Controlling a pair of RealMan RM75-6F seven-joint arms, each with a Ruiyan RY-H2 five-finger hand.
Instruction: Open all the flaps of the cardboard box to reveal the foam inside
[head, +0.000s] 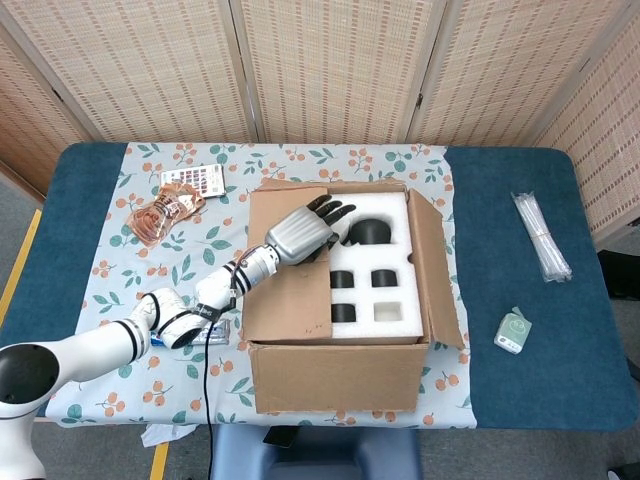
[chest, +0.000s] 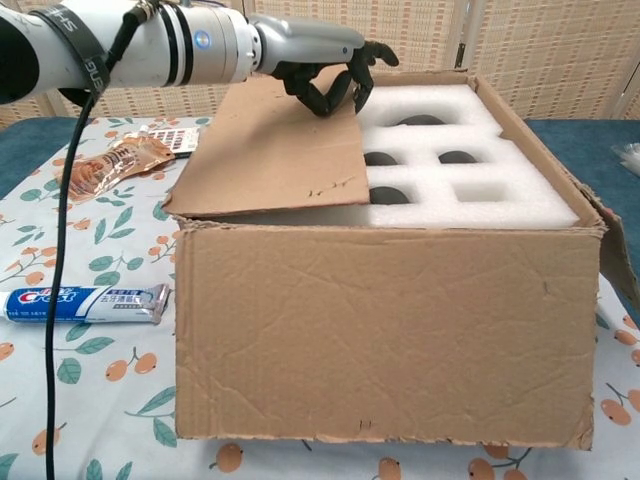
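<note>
The cardboard box (head: 335, 378) (chest: 380, 330) stands in the middle of the table with white foam (head: 388, 288) (chest: 500, 200) showing in its right half. The left flap (head: 285, 290) (chest: 265, 150) still covers the left part of the foam and is tilted up at its inner edge. My left hand (head: 303, 232) (chest: 322, 72) is at that edge near the back, its dark fingers curled around the cardboard, lifting it. The right flap (head: 436, 262) stands open, leaning outward. My right hand is in neither view.
A toothpaste tube (chest: 85, 300) lies left of the box, under my left arm. A snack packet (head: 160, 215) and a button card (head: 192, 180) lie at the back left. A clear plastic bundle (head: 540, 235) and a small green-white device (head: 513, 331) lie on the blue cloth to the right.
</note>
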